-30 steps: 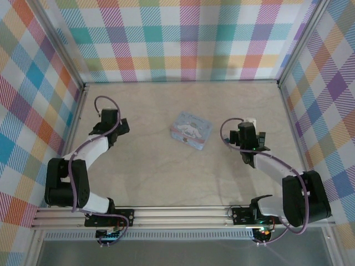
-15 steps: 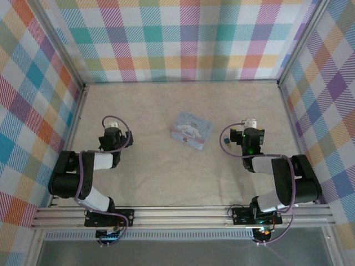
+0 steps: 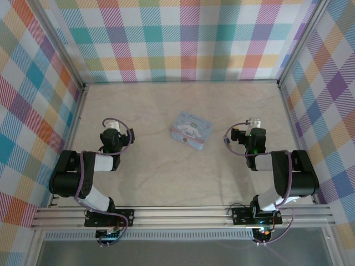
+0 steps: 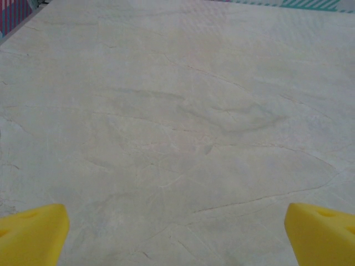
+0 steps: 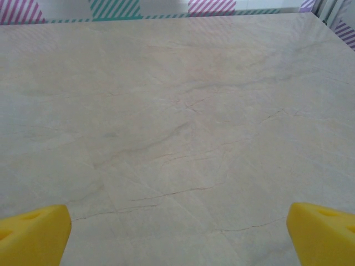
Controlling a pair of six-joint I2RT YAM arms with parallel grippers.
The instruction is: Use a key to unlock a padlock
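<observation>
- Beige marble-look counter point(image 3: 166, 177), boxed on 3 sides by pastel plaid walls point(image 3: 183, 39). A silver rail point(image 3: 183, 213) runs along the near edge w/ both arm bases on it.
- Pale blue rectangular tin w/ white cartoon character point(image 3: 191, 130): lies flat, lid up, approx mid-counter, a bit twd the far edge. It sits slightly askew to the counter edges, btwn the two arms and well apart from both.
- Black & white left arm point(image 3: 83, 172): folded back on itself nr the left edge, wrist end pointing twd the far edge.
- Left tool point(image 4: 177, 235): jaws spread wide apart, empty. Its yellow fingertips point(image 4: 33, 233) sit at the bottom corners of the left wrist view, w/ bare counter ahead of them.
- Black & white right arm point(image 3: 288, 177): folded the same way nr the right edge, wrist end twd the far edge.
- Right tool point(image 5: 177, 235): jaws wide apart too, gripping nothing. Bare veined counter runs ahead of it to the foot of the far wall.
- Small dark padlock: too small to pick out w/ any certainty, so can't tell where on the counter it lies.
</observation>
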